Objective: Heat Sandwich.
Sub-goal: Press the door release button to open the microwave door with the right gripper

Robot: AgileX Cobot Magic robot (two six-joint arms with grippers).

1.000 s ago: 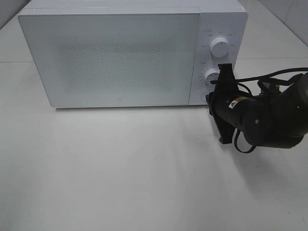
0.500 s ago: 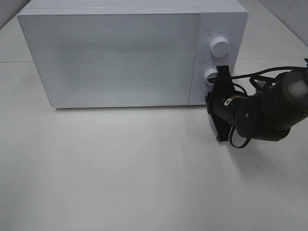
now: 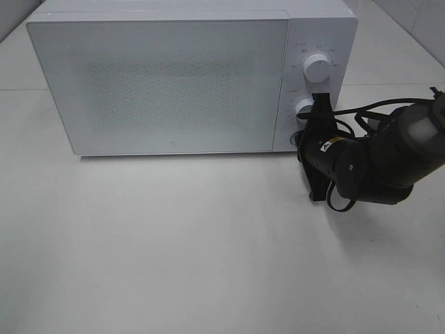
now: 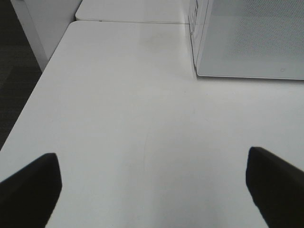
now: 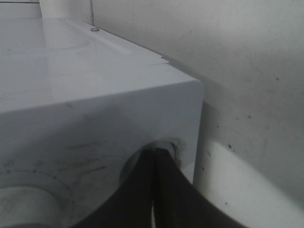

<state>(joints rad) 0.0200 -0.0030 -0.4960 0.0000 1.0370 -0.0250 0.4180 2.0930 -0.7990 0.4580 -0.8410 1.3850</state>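
The white microwave [image 3: 167,83] stands at the back of the table with its door closed. The sandwich is out of view. My right gripper [image 3: 302,138] is shut and empty. Its tips press against the bottom of the control panel, below the lower knob [image 3: 304,106]. In the right wrist view the closed fingers [image 5: 154,156] meet at a round recess at the panel's lower corner [image 5: 185,109]. My left gripper [image 4: 152,185] is open and empty, low over the bare table to the left of the microwave [image 4: 247,38]. It does not show in the exterior high view.
An upper knob [image 3: 318,68] sits above the lower one on the panel. Black cables [image 3: 368,110] loop over the right arm beside the microwave. The white table [image 3: 174,243] stretches in front; its left edge [image 4: 33,95] drops to a dark floor.
My right gripper has shifted slightly left and up, closer against the bottom of the microwave's control panel. The microwave door stays closed.
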